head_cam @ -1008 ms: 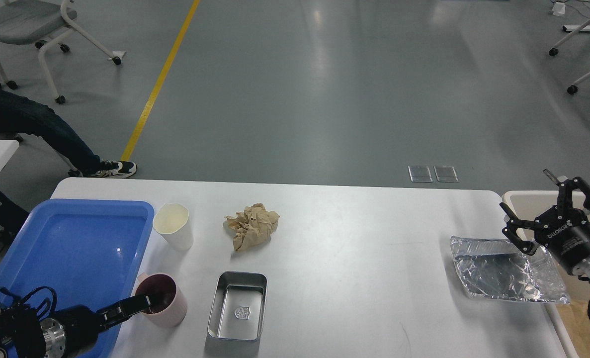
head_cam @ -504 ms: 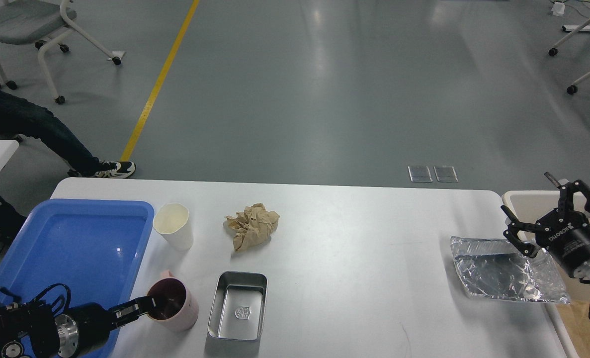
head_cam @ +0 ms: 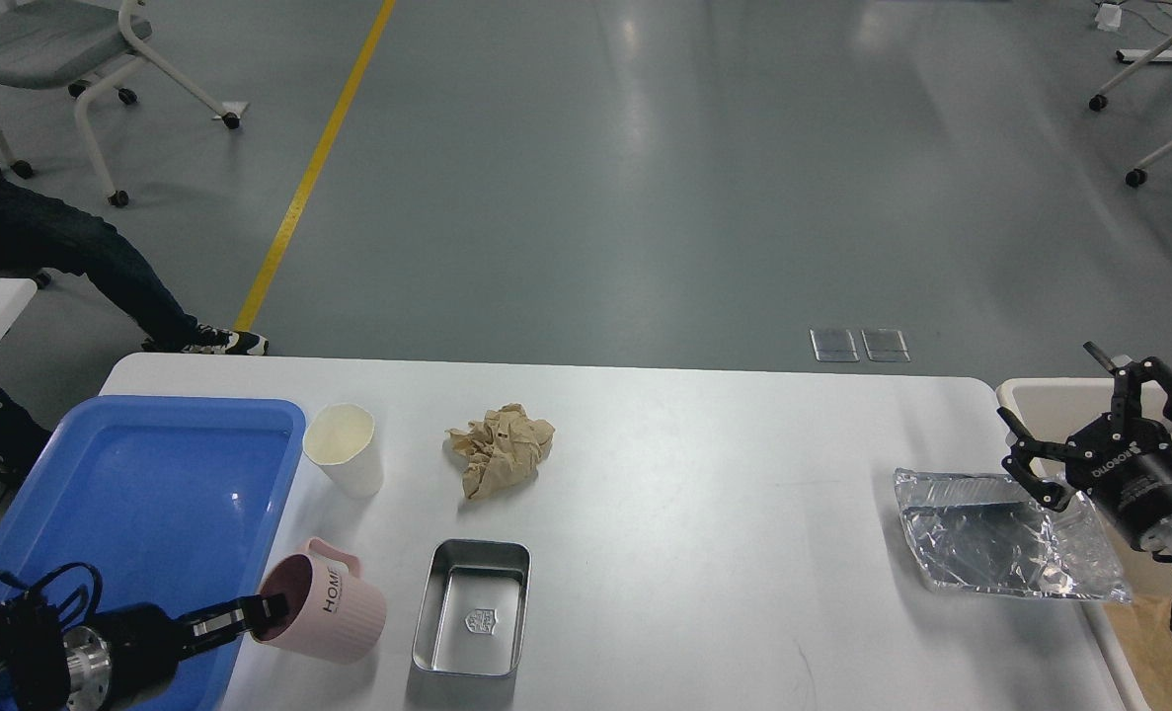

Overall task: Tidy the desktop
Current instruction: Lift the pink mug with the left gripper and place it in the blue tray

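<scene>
The white desktop (head_cam: 704, 464) spans the head view. My left gripper (head_cam: 250, 617) is shut on the rim of a pink mug (head_cam: 324, 617) marked HOME, which is tipped toward the left beside the blue tray (head_cam: 151, 474). A cream paper cup (head_cam: 344, 449) stands near the tray's far corner. A crumpled brown paper ball (head_cam: 500, 446) lies mid-table. A metal rectangular tin (head_cam: 472, 607) sits near the front edge. My right gripper (head_cam: 1089, 420) hangs open above the far end of a foil tray (head_cam: 1000, 533).
A beige bin (head_cam: 1050, 400) stands just off the table's right edge, behind my right arm. A seated person's legs (head_cam: 82, 267) and a wheeled chair (head_cam: 62, 49) are beyond the far left corner.
My left gripper has closed on the pink mug, tilting it so its handle and side lettering now show. The right gripper has barely moved.
</scene>
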